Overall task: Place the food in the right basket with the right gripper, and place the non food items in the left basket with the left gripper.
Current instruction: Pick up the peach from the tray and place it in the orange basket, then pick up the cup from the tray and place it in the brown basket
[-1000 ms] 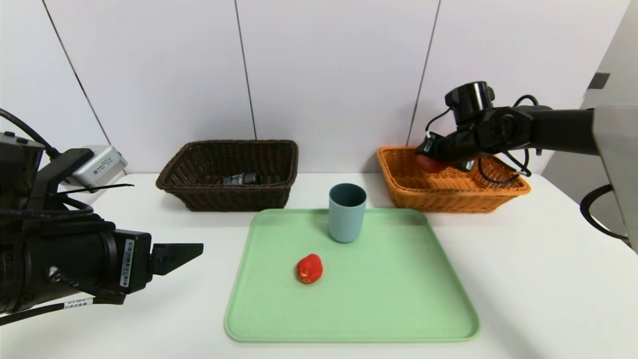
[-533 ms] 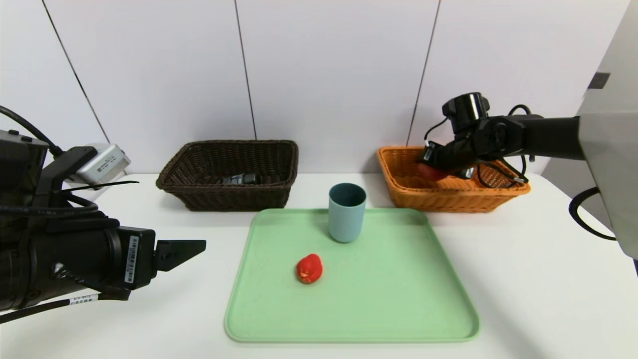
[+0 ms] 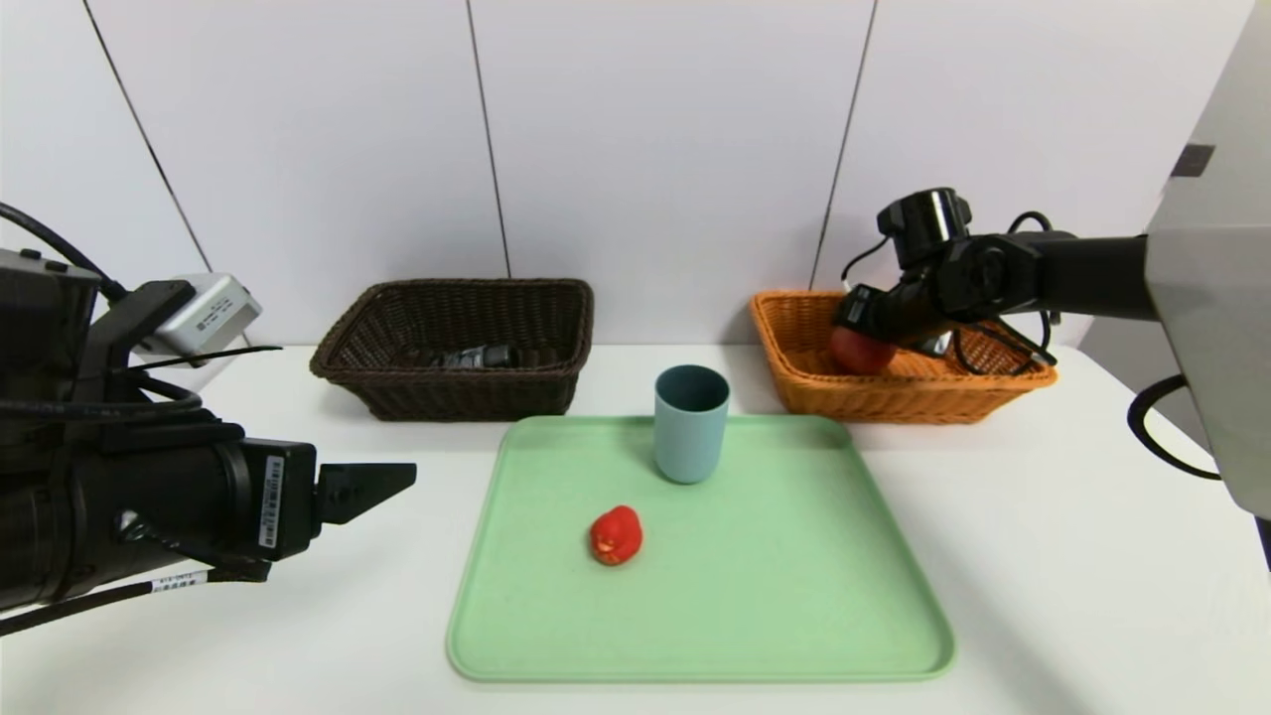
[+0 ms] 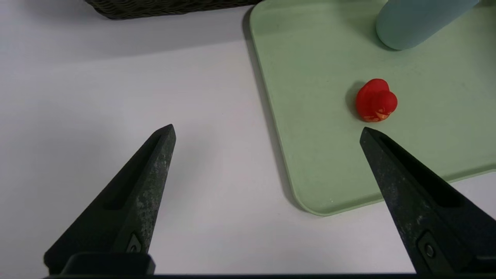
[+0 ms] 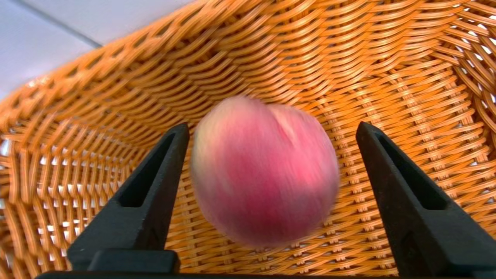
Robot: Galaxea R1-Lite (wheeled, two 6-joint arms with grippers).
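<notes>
White table (image 3: 1043, 556), right pincer (image 5: 271, 128) spread, peach (image 5: 265, 170) inside orange basket (image 5: 387, 69)

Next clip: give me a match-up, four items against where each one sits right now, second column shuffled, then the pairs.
Items:
1. peach
2. black tube
3. blue-grey cup
4. red toy

Places:
A. standing upright at the far edge of the green tray
B. inside the dark brown basket
C. inside the orange basket, between the spread fingers of the right gripper
D. on the green tray, nearer the robot, off the open left gripper

Pairs: 1-C, 2-B, 3-A, 4-D
</notes>
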